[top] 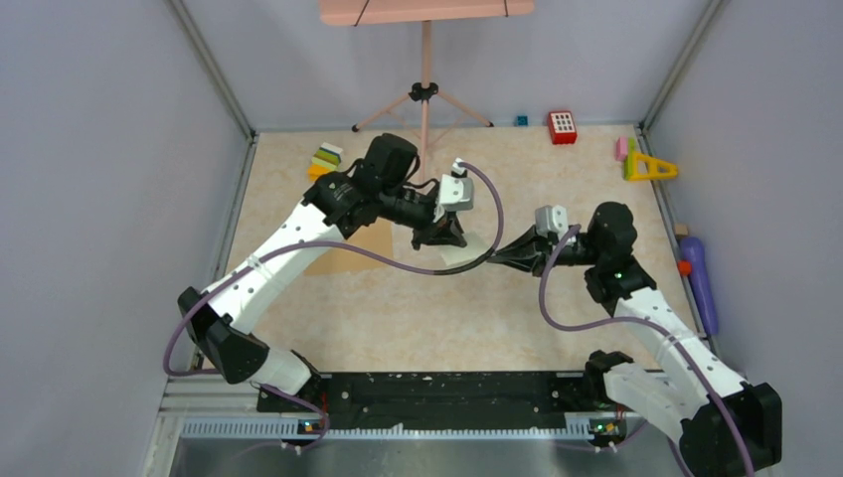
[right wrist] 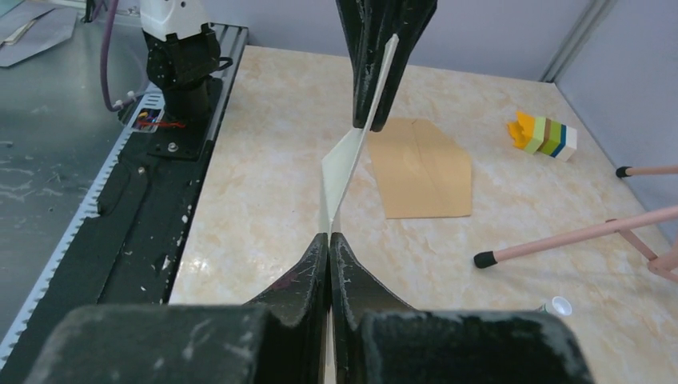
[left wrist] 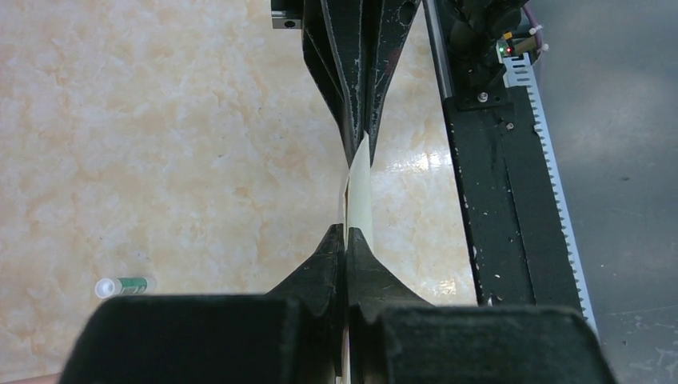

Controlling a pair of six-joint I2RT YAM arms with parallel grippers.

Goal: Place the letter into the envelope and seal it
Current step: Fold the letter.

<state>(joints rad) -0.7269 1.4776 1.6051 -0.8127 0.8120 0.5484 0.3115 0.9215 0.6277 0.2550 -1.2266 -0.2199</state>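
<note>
The letter (top: pixel 467 253), a thin pale cream sheet, hangs in the air over the middle of the table, held edge-on between both grippers. My left gripper (top: pixel 442 238) is shut on one end of it. My right gripper (top: pixel 497 256) is shut on the opposite end. In the left wrist view the letter (left wrist: pixel 360 184) runs from my left gripper (left wrist: pixel 345 232) up to the right gripper (left wrist: pixel 360 148). In the right wrist view the letter (right wrist: pixel 344 168) twists between my right gripper (right wrist: pixel 329 236) and the left gripper (right wrist: pixel 376 120). The brown envelope (right wrist: pixel 424 172) lies flat beyond, partly under the left arm (top: pixel 348 253).
A pink tripod stand (top: pixel 424 94) rises at the back centre, one foot (right wrist: pixel 484 259) near the envelope. Coloured blocks (top: pixel 326 159), a red block (top: pixel 563 126), a yellow triangle (top: pixel 648 167) and a purple object (top: pixel 701 283) sit along the edges. A small tube (left wrist: pixel 124 285) stands loose. The black rail (top: pixel 437 393) borders the near edge.
</note>
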